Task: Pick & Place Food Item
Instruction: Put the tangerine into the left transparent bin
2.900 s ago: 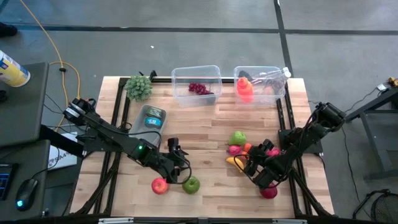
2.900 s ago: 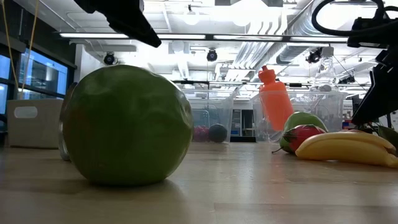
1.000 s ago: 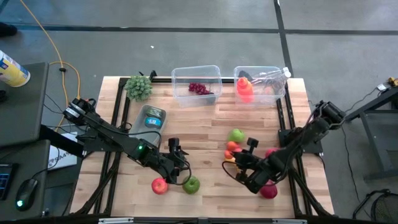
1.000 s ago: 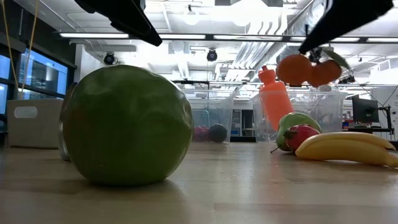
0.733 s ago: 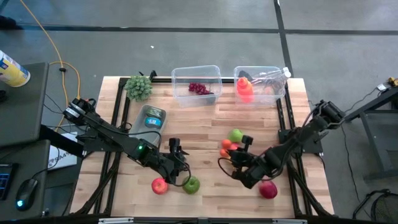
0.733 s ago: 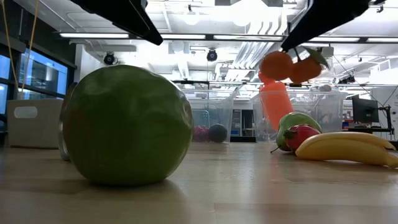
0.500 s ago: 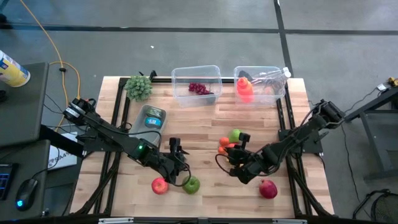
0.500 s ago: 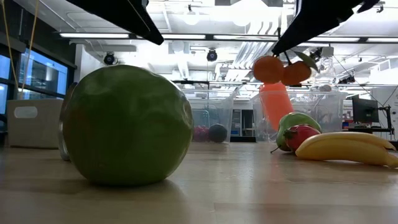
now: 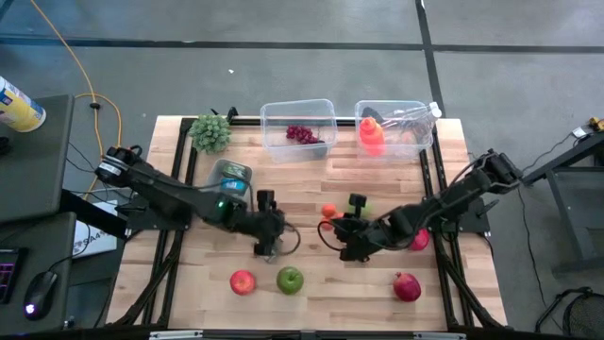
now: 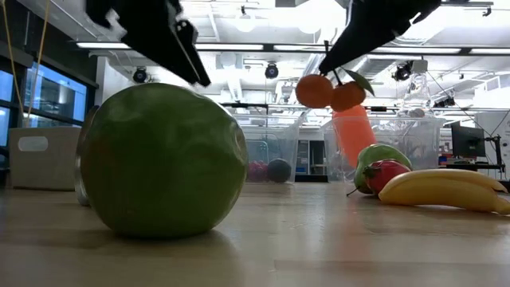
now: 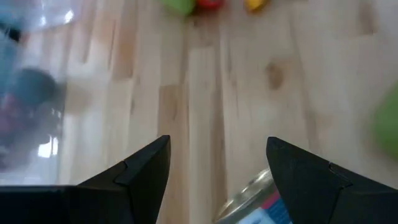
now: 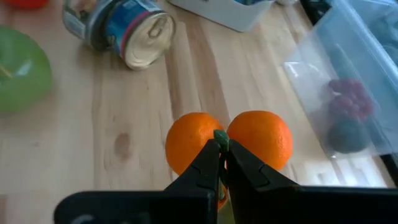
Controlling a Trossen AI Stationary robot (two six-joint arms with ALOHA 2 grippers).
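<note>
Oranges (image 12: 228, 143), a joined pair, hang just beyond the right gripper (image 12: 221, 151), whose fingers are pinched together on the small green stem between them, well clear of the table (image 9: 311, 189). That thin pinch is the likely weak point: a swing or jolt could let the stem slip and drop the fruit. The left gripper (image 11: 217, 163), fingers apart and empty, hovers near the can (image 9: 231, 179), so crossing paths risks a bump.
</note>
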